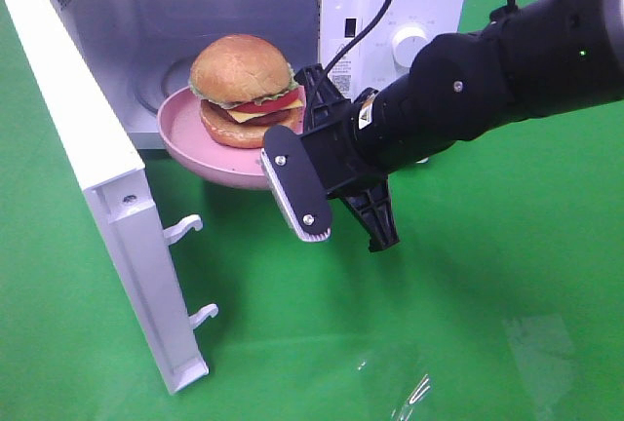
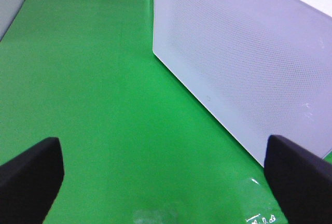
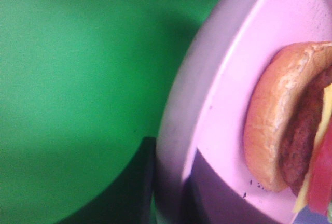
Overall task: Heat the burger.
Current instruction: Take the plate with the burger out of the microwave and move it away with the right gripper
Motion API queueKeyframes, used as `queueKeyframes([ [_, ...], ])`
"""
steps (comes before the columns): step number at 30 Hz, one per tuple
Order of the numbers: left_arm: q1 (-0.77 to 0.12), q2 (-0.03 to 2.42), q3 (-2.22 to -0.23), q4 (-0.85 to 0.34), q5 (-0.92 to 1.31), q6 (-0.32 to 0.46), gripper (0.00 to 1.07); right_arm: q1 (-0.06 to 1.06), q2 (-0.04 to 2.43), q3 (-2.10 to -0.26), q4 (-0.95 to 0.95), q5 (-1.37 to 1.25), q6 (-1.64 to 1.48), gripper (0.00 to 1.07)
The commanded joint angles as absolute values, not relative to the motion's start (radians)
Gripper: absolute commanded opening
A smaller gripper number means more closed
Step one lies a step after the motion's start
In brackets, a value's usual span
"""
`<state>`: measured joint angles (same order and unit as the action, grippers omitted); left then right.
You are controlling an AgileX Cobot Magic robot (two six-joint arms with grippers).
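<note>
Burger at the microwave mouth

Burger (image 1: 242,85) sits on a pink plate (image 1: 185,129) held at the open microwave (image 1: 370,12) doorway, partly inside. Right claw (image 1: 292,153) is clamped on the plate's near rim. Left claw (image 2: 166,175) stands wide apart above the green table (image 2: 93,89), beside the white door (image 1: 97,177), holding nothing.

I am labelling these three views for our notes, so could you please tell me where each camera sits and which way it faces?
Exterior high: mounted high, looking down at the open microwave, with the right gripper shut on the pink plate carrying the burger.
Left wrist: on the left arm, facing the microwave door over green cloth; open fingertips show.
Right wrist: on the right arm, close on the plate and burger; a dark finger shows.
Shared: door, plate, burger.
</note>
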<state>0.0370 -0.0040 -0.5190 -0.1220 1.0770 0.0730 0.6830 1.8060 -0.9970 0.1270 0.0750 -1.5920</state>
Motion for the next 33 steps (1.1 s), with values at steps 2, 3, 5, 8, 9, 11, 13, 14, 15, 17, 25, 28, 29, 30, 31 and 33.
queueKeyframes([
  [2, 0.041, -0.021, -0.516, -0.127, 1.069, 0.068, 0.97, 0.669, 1.740, -0.960, 0.132, -0.017, -1.574, 0.00],
  [3, 0.041, -0.021, -0.516, -0.127, 1.069, 0.068, 0.97, 0.669, 1.722, -0.938, 0.132, -0.017, -1.573, 0.00],
  [5, 0.041, -0.021, -0.516, -0.127, 1.069, 0.068, 0.97, 0.669, 1.711, -0.927, 0.132, -0.020, -1.573, 0.00],
  [8, 0.041, -0.021, -0.516, -0.127, 1.069, 0.068, 0.97, 0.669, 1.682, -0.897, 0.131, -0.021, -1.573, 0.00],
  [9, 0.041, -0.021, -0.516, -0.127, 1.069, 0.068, 0.97, 0.669, 1.682, -0.897, 0.131, -0.021, -1.573, 0.00],
  [11, 0.041, -0.021, -0.516, -0.127, 1.069, 0.068, 0.97, 0.669, 1.662, -0.878, 0.125, -0.020, -1.571, 0.00],
  [13, 0.041, -0.021, -0.516, -0.127, 1.069, 0.068, 0.97, 0.669, 1.612, -0.836, 0.100, -0.015, -1.554, 0.00],
  [14, 0.041, -0.021, -0.516, -0.127, 1.069, 0.068, 0.97, 0.669, 1.612, -0.836, 0.100, -0.015, -1.554, 0.00],
  [15, 0.041, -0.021, -0.516, -0.127, 1.069, 0.068, 0.97, 0.669, 1.591, -0.820, 0.080, -0.013, -1.530, 0.00],
  [17, 0.041, -0.021, -0.516, -0.127, 1.069, 0.068, 0.97, 0.669, 1.579, -0.810, 0.068, -0.011, -1.512, 0.00],
  [25, 0.041, -0.021, -0.516, -0.127, 1.069, 0.068, 0.97, 0.669, 1.461, -0.724, -0.041, 0.007, -1.385, 0.00],
  [28, 0.041, -0.021, -0.516, -0.127, 1.069, 0.068, 0.97, 0.669, 1.437, -0.706, -0.058, 0.019, -1.374, 0.00],
  [29, 0.041, -0.021, -0.516, -0.127, 1.069, 0.068, 0.97, 0.669, 1.411, -0.688, -0.059, 0.029, -1.366, 0.00],
  [30, 0.041, -0.021, -0.516, -0.127, 1.069, 0.068, 0.97, 0.669, 1.411, -0.688, -0.059, 0.029, -1.366, 0.00],
  [31, 0.041, -0.021, -0.516, -0.127, 1.069, 0.068, 0.97, 0.669, 1.398, -0.680, -0.062, 0.039, -1.364, 0.00],
  [33, 0.041, -0.021, -0.516, -0.127, 1.069, 0.068, 0.97, 0.669, 1.374, -0.668, -0.081, 0.064, -1.348, 0.00],
])
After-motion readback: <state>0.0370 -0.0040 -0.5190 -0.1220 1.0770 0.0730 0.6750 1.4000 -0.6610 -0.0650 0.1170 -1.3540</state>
